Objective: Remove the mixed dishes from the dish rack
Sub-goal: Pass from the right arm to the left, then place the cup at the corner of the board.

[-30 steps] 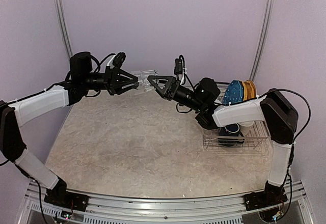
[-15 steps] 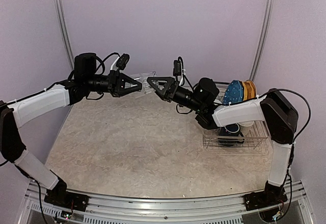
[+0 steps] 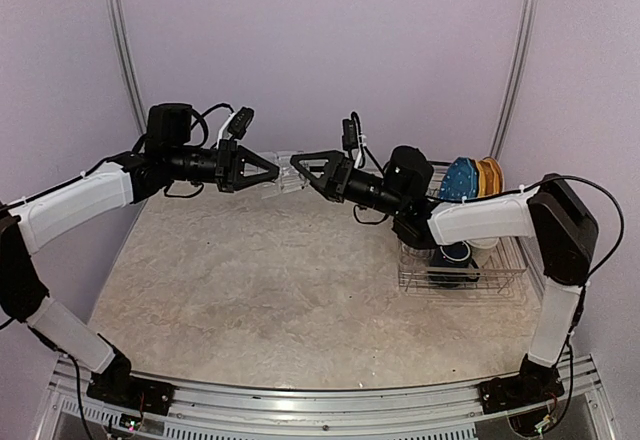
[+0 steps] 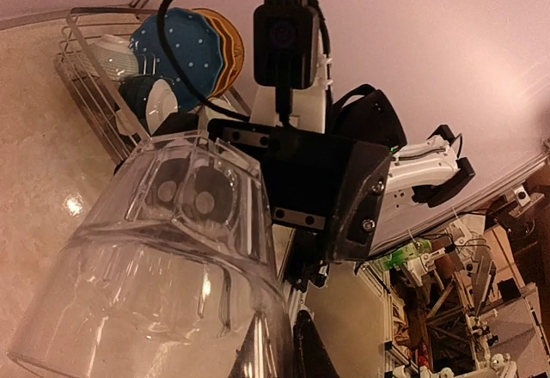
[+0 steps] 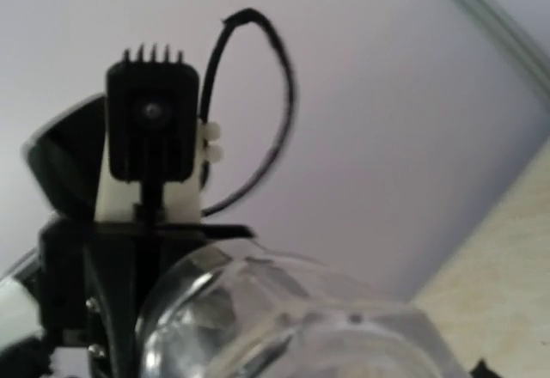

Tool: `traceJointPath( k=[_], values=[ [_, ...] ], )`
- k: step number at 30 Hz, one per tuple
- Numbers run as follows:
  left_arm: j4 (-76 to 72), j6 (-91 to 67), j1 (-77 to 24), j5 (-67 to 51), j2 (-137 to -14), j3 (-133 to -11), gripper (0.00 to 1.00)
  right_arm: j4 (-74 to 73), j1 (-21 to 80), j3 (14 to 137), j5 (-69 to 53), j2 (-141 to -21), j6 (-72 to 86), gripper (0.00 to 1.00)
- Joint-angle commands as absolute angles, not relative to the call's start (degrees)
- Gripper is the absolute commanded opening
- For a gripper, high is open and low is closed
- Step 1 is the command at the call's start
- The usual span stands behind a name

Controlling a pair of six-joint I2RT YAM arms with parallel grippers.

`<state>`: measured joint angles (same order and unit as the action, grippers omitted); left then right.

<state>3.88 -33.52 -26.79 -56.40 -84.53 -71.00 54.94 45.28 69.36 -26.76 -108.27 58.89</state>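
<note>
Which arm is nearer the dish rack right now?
Right. The right arm passes right above the dish rack; the left arm is across the table, far left of it.

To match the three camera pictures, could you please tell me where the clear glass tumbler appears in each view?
Top external: the clear glass tumbler is in mid-air, upper centre.
Left wrist: it fills the lower left, close to the lens.
Right wrist: it is at the bottom centre, blurred.
Shared landmark: the dish rack is at the right in the top view and upper left in the left wrist view; it is not in the right wrist view.
</note>
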Motion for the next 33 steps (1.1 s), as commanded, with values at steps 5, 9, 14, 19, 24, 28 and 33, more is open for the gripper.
traceJointPath(
  k=[5, 9, 14, 19, 24, 28, 33],
  values=[
    [21.17, -30.09, -23.37, -42.33, -86.19, -77.64, 0.00, 23.27, 40.92, 68.01, -19.29, -96.85, 42.12, 1.00],
    [25.77, -30.03, -20.93, -35.28, -87.50, -79.44, 0.00, 14.03, 39.56, 66.28, -14.96, -92.32, 37.58, 1.00],
    [43.53, -26.04, -18.07, -16.39, -94.00, -89.66, 0.00, -6.85, 39.53, 69.67, -0.43, -89.25, 29.53, 1.00],
    [52.67, -22.30, -13.61, -6.30, -101.16, -95.92, 0.00, -16.86, 39.54, 69.60, 9.70, -85.99, 27.03, 1.00],
    [56.31, -21.02, -6.98, -3.45, -106.52, -99.12, 0.00, -22.52, 39.53, 68.41, 17.72, -82.30, 26.82, 1.00],
    [57.87, -21.10, -2.58, -4.18, -110.73, -100.55, 0.00, -27.38, 39.52, 68.30, 23.91, -80.63, 28.79, 1.00],
    [59.32, -21.26, 2.28, -3.37, -116.07, -102.64, 0.00, -31.96, 39.54, 69.59, 26.33, -80.66, 28.02, 1.00]
  ],
)
